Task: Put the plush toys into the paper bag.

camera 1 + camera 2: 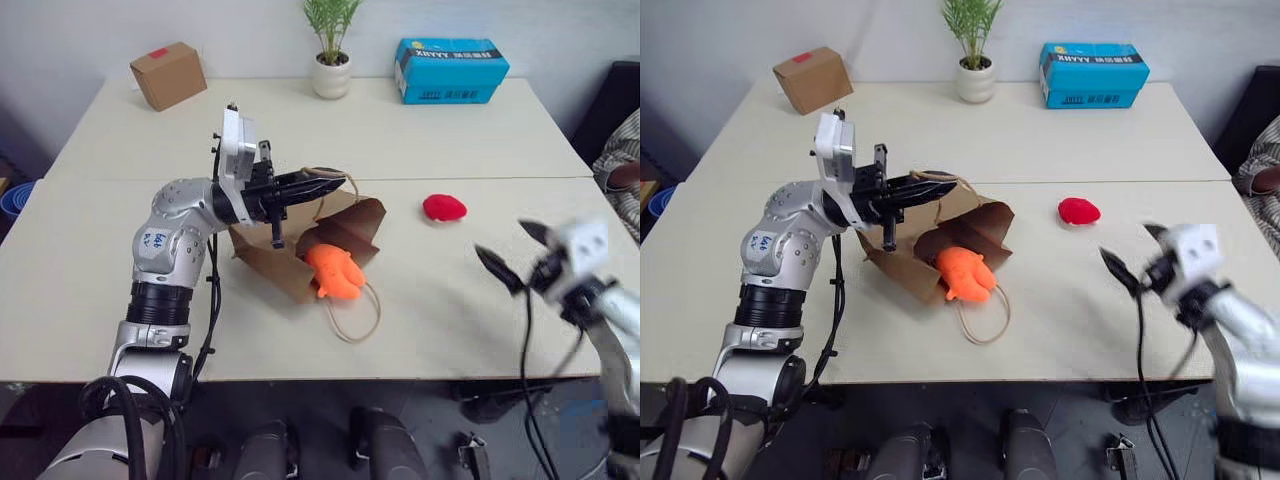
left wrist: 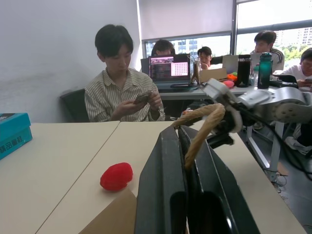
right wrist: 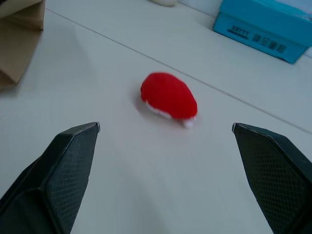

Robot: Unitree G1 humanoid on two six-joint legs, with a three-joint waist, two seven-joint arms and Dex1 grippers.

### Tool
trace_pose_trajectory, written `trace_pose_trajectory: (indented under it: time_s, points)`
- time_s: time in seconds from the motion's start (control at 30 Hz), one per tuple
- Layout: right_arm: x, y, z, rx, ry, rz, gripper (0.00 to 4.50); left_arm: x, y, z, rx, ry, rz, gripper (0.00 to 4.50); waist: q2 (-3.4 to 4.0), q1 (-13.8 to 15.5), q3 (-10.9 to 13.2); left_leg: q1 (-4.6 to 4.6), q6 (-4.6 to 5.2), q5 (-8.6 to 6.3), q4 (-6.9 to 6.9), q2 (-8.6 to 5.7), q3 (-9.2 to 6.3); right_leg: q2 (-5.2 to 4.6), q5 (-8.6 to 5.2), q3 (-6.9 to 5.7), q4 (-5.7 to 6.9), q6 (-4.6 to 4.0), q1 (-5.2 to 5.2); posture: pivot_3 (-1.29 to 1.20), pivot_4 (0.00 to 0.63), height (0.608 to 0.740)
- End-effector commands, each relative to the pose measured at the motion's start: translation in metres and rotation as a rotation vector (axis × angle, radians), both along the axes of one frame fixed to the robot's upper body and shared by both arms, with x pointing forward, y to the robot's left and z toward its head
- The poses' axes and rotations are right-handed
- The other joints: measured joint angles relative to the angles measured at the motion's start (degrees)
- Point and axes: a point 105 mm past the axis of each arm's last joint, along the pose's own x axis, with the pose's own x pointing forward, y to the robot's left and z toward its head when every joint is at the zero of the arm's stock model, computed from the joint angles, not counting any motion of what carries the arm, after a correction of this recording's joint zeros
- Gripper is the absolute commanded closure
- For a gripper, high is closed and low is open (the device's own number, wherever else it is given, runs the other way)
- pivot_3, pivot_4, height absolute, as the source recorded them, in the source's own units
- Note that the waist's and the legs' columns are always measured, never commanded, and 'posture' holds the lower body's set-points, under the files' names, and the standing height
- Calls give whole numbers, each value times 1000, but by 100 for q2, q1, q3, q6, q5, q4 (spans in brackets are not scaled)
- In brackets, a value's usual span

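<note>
A: In the head views, where did the toys sit relative to the flat brown kraft paper bag [image 1: 300,250]?

B: The bright orange plush toy with stubby limbs [image 1: 335,272] lay at the bag's mouth, half in and half out on the pale table [image 1: 430,330]. The small rounded red plush toy with a white underside [image 1: 444,207] lay well apart from the bag, on its right.

A: And the pincers?

B: The left gripper [image 1: 325,186] was clenched on the bag's twisted paper-cord handle [image 1: 345,178], lifting the upper edge so the mouth gaped. The right gripper [image 1: 512,252] stood spread wide, grasping nothing, beyond the red toy on the side away from the bag.

A: The left wrist view?

B: The black fingers [image 2: 161,190] pinched the cord loop [image 2: 202,124]; the red toy [image 2: 116,176] lay past the bag's edge, with seated people [image 2: 124,83] behind.

A: The right wrist view?

B: Both fingers [image 3: 68,165] flanked the red toy [image 3: 168,96] without touching it.

A: How would it handle?

B: I'd judge it light, soft and squashy; pinching across its rounded middle should hold
</note>
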Motion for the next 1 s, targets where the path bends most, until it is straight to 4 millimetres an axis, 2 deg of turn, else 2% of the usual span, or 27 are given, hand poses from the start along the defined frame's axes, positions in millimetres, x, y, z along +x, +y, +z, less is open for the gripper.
trace_pose_trajectory:
  time_s: [0.03,0.1,0.2,0.27,0.33,0.43,0.57,0.7,0.8,0.87,0.93,1.0]
  points:
    - [44,-1,-7,-33,110,-56,40,3,10,19,-88,-24,37,4500,2,6,1,-6,-2,0,2,2,2,3,-1,-4,2,-2,-4,0,150,740]
    - [66,0,-6,-44,148,-80,40,6,14,23,-125,-10,49,4500,4,38,2,-18,2,1,2,-4,3,7,-1,-11,4,-1,-15,0,150,740]
    - [89,-1,-9,-62,195,-130,40,8,19,27,-166,14,67,4500,3,67,3,-29,8,3,3,-9,2,8,0,-19,-2,2,-16,0,150,740]
    - [100,1,-12,-62,211,-144,40,10,22,27,-183,28,81,4500,3,71,3,-30,12,3,4,-11,2,6,1,-20,-5,5,-15,0,150,740]
    - [104,6,-22,-77,272,-126,40,11,25,28,-204,41,90,4500,3,65,3,-30,13,3,6,-12,7,7,3,-18,-8,9,-14,0,150,740]
    - [106,11,-31,-63,326,-116,646,14,30,31,-235,55,110,4500,3,57,3,-31,15,5,4,-12,3,6,4,-19,-7,10,-14,0,150,740]
    - [106,22,-22,-38,308,-18,1964,16,34,34,-260,78,125,4500,3,34,3,-30,14,5,4,-11,2,6,5,-19,-6,11,-12,0,150,740]
    - [97,28,-8,-27,283,105,3267,14,32,31,-243,85,115,4500,3,-16,3,-30,14,5,4,-11,1,8,5,-19,-6,11,-12,0,150,740]
    - [68,49,10,-2,309,304,3919,13,29,29,-229,92,104,4500,6,-12,5,-31,12,5,1,-10,-4,7,4,-21,-6,11,-12,0,150,740]
    - [40,76,26,68,337,436,4039,13,27,28,-223,98,102,4500,12,0,8,-36,12,5,2,-10,-8,6,4,-23,-9,11,-14,0,150,740]
    - [8,109,32,103,387,565,4039,13,27,28,-220,102,100,4500,14,-11,10,-38,10,4,4,-8,-10,-1,5,-23,-7,11,-16,0,150,740]
    - [-19,156,32,192,423,678,4040,12,24,28,-217,107,93,4500,14,-40,10,-36,-1,-1,8,4,-10,-2,5,-18,-6,10,-17,0,150,740]
